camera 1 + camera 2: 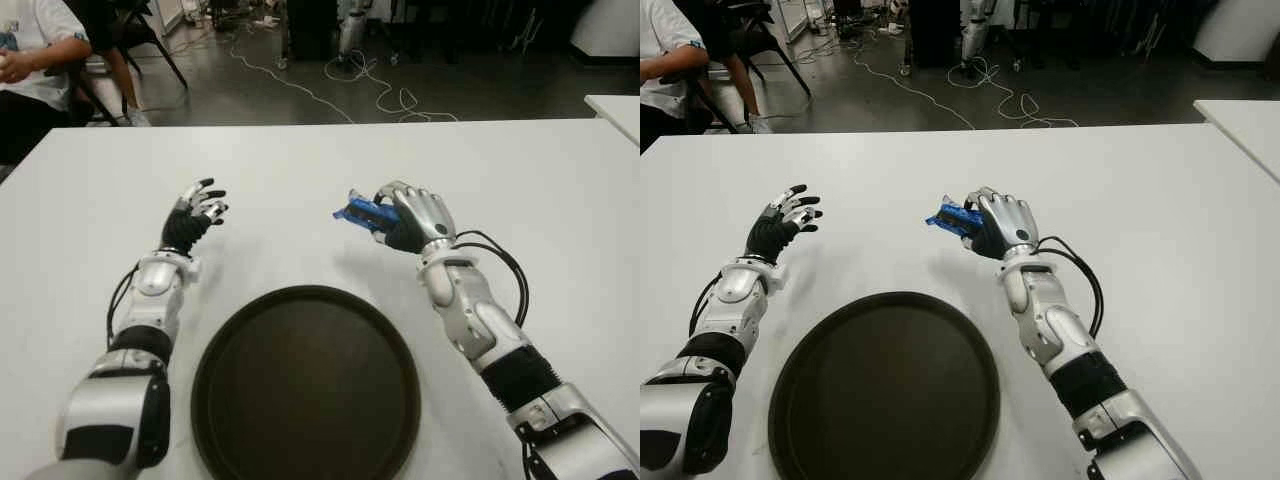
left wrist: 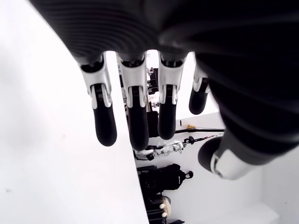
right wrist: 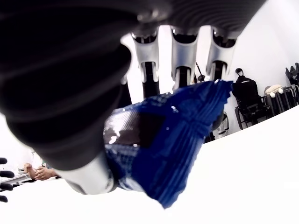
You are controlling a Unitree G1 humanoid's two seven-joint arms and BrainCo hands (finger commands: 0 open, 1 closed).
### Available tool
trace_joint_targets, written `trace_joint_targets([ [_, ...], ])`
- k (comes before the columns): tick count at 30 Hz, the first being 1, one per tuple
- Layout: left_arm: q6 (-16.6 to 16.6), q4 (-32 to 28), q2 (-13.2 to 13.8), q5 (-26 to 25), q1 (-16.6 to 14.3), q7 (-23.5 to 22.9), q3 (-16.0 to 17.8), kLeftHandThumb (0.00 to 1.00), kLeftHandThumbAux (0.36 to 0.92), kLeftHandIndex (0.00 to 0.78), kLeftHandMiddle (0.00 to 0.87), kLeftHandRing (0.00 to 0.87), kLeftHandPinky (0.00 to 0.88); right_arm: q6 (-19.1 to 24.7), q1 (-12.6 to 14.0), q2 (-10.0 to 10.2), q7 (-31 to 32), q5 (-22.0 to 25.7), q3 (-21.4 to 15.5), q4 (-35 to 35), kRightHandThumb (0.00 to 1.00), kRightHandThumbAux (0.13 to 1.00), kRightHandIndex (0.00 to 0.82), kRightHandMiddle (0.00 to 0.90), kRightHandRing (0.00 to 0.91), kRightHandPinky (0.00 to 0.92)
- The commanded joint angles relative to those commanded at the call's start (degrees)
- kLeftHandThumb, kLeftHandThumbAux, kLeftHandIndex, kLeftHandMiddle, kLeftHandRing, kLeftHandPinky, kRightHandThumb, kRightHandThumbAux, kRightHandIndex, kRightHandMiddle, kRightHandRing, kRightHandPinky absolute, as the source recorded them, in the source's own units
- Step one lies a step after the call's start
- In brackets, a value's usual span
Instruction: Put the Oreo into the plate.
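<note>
My right hand [image 1: 388, 212] is shut on the Oreo [image 1: 358, 211], a small blue packet that sticks out to the left of its fingers; it is held above the white table [image 1: 520, 190], beyond the plate's far right rim. In the right wrist view the blue wrapper of the Oreo [image 3: 163, 149] is pinched between thumb and fingers. The plate [image 1: 305, 385], a large dark brown round one, lies near the table's front edge between my arms. My left hand [image 1: 197, 212] is open, fingers spread, left of the plate's far side and holding nothing [image 2: 135, 116].
A person [image 1: 35, 60] sits on a chair past the table's far left corner. Cables [image 1: 340, 85] run across the dark floor behind the table. Another white table's corner [image 1: 615, 110] shows at the far right.
</note>
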Motion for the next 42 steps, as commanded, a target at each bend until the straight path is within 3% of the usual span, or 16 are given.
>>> trace_joint_targets([
  [9, 0.03, 0.62, -0.03, -0.26, -0.34, -0.11, 0.30, 0.266, 0.627, 0.138, 0.241, 0.272, 0.320, -2.99, 1.25, 0.11, -3.20, 1.64, -1.54, -3.24, 0.237, 0.837, 0.642, 0.775, 0.788, 0.785],
  [18, -0.10, 0.75, -0.08, -0.32, -0.41, -0.30, 0.54, 0.261, 0.620, 0.137, 0.236, 0.271, 0.318, -4.55, 7.63, -0.38, -1.35, 0.59, 0.04, -16.45, 0.225, 0.843, 0.623, 0.773, 0.786, 0.785],
  [22, 0.00, 0.66, -0.18, -0.41, -0.43, -0.19, 0.67, 0.265, 0.615, 0.137, 0.240, 0.273, 0.316, -6.75, 11.33, -0.92, 3.10, -0.24, 3.84, -25.33, 0.228, 0.848, 0.620, 0.776, 0.790, 0.795],
  [26, -0.25, 0.53, -0.17, -0.40, -0.37, -0.36, 0.68, 0.273, 0.624, 0.140, 0.239, 0.268, 0.312, -14.30, 13.57, -7.27, 9.79, 0.20, 6.33, -32.73, 0.196, 0.863, 0.644, 0.801, 0.809, 0.812],
  [30, -0.40, 0.61, -0.17, -0.33, -0.35, -0.28, 0.65, 0.276, 0.627, 0.139, 0.236, 0.267, 0.313, -18.71, 14.36, -10.24, 13.80, 2.24, 4.94, -36.17, 0.202, 0.862, 0.647, 0.804, 0.809, 0.809],
  [33, -0.34, 0.67, -0.16, -0.34, -0.38, -0.32, 0.68, 0.282, 0.628, 0.138, 0.233, 0.267, 0.317, -20.51, 14.40, -10.88, 15.79, 3.21, 4.24, -36.57, 0.211, 0.852, 0.650, 0.804, 0.809, 0.813],
  [40, -0.11, 0.71, -0.09, -0.48, -0.46, -0.65, 0.86, 0.291, 0.627, 0.142, 0.233, 0.268, 0.317, -19.23, 13.44, -9.29, 21.50, 3.09, 3.91, -40.56, 0.262, 0.831, 0.608, 0.800, 0.817, 0.816],
  [42, -0.08, 0.63, -0.12, -0.46, -0.44, -0.61, 0.87, 0.289, 0.627, 0.142, 0.234, 0.268, 0.316, -18.95, 12.98, -10.12, 25.24, 5.15, 3.22, -43.29, 0.283, 0.825, 0.597, 0.799, 0.819, 0.817],
])
